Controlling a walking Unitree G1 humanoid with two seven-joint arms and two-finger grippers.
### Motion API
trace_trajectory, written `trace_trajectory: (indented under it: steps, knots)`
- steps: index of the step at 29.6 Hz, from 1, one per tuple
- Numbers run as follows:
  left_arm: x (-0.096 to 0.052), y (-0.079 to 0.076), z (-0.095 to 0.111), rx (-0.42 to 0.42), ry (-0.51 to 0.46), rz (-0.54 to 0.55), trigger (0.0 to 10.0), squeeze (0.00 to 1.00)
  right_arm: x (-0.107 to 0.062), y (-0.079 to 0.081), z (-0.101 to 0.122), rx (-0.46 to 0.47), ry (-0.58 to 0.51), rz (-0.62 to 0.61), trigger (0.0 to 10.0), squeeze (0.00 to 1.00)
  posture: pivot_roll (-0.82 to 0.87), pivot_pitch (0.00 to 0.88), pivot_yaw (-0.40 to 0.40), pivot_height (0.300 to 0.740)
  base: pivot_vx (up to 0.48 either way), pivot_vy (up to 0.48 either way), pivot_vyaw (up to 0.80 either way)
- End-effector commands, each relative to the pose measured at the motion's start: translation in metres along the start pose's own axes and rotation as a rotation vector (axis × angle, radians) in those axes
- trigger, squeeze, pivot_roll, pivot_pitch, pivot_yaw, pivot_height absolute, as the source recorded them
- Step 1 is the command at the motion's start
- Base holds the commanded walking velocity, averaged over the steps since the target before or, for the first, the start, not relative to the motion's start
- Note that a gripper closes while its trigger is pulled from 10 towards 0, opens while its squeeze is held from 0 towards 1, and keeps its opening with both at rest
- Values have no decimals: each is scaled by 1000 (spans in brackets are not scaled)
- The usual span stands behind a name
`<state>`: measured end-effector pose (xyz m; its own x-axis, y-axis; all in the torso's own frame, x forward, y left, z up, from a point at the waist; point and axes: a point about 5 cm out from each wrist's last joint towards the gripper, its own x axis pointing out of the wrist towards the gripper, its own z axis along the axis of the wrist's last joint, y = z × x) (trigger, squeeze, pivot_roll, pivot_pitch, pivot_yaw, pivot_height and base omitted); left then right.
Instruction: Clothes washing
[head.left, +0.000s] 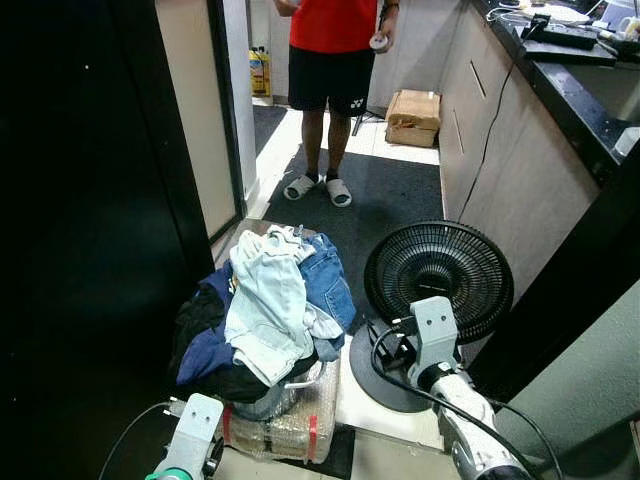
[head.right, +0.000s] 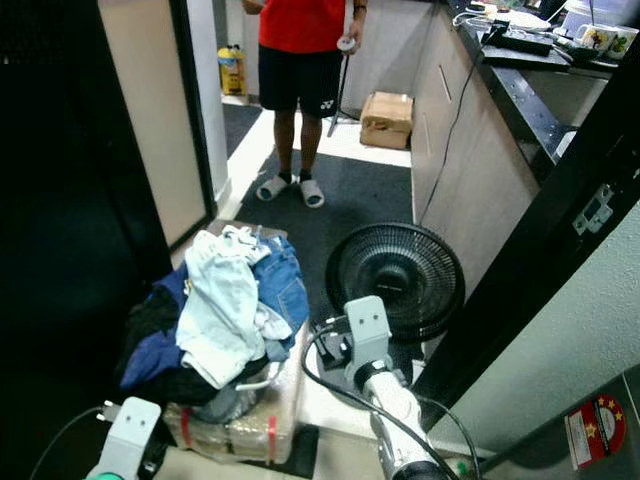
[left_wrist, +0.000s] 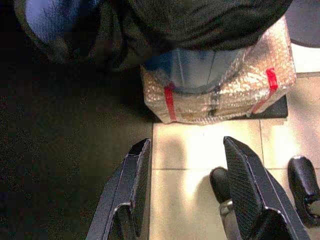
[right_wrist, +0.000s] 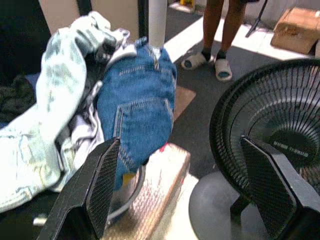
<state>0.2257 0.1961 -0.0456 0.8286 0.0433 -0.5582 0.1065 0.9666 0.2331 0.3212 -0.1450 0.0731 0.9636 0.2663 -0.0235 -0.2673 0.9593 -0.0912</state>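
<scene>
Right end effector (right_wrist: 185, 185) agape beside jeans (right_wrist: 137, 107)

I see a pale tiled floor (head.left: 385, 415) carrying 1 bubble-wrapped box with red tape (head.left: 285, 425), 1 black round-caged fan (head.left: 438, 282), a dark grey mat (head.left: 385, 205) and a brown cardboard carton (head.left: 413, 117).

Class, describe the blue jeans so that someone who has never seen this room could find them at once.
Find the black floor fan by the counter. On the robot's left of it sits a clothes pile on a bubble-wrapped box. The jeans are the mid-blue denim on the fan side, beside a pale garment.
</scene>
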Motion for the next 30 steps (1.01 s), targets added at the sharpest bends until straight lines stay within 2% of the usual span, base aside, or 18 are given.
trace_trajectory:
  steps: [1, 4, 14, 19, 20, 23, 24, 28, 30]
  knots:
    - [-6, -1, -17, -23, 64, 7, 10000, 0, 4, 3, 8, -4, -35, 14, 10000, 0, 0, 47, 21, 740, 0, 0, 0]
    - [-8, -4, -21, -24, 67, 6, 10000, 0, 8, 7, 16, -2, -66, 23, 10000, 0, 6, 47, 22, 740, 0, 0, 0]
    - [-6, -7, -18, -47, 59, 13, 10000, 0, 8, 9, 15, 8, -64, 27, 10000, 0, 8, 54, 15, 740, 0, 0, 0]
    - [-5, 1, -13, -50, 34, 51, 10000, 0, 17, 16, 21, -2, -58, 47, 10000, 0, 32, 91, -3, 740, 0, 0, 0]
    - [-5, 3, -12, -57, 26, 64, 10000, 0, 21, 19, 24, 0, -67, 62, 10000, 0, 57, 126, -15, 740, 0, 0, 0]
    - [-5, 6, -12, -66, 19, 76, 10000, 0, 24, 22, 28, 3, -77, 79, 10000, 0, 57, 126, -15, 740, 0, 0, 0]
    - [-7, 11, -12, -74, 10, 98, 10000, 0, 31, 30, 34, 12, -82, 111, 10000, 0, 93, 157, -35, 740, 0, 0, 0]
    - [-16, 22, -20, -95, -3, 154, 10000, 0, 44, 54, 48, 33, -106, 209, 10000, 0, 140, 185, -59, 740, 0, 0, 0]
    - [-18, 23, -23, -100, -4, 166, 10000, 0, 46, 59, 52, 37, -115, 232, 10000, 0, 147, 189, -62, 740, 0, 0, 0]
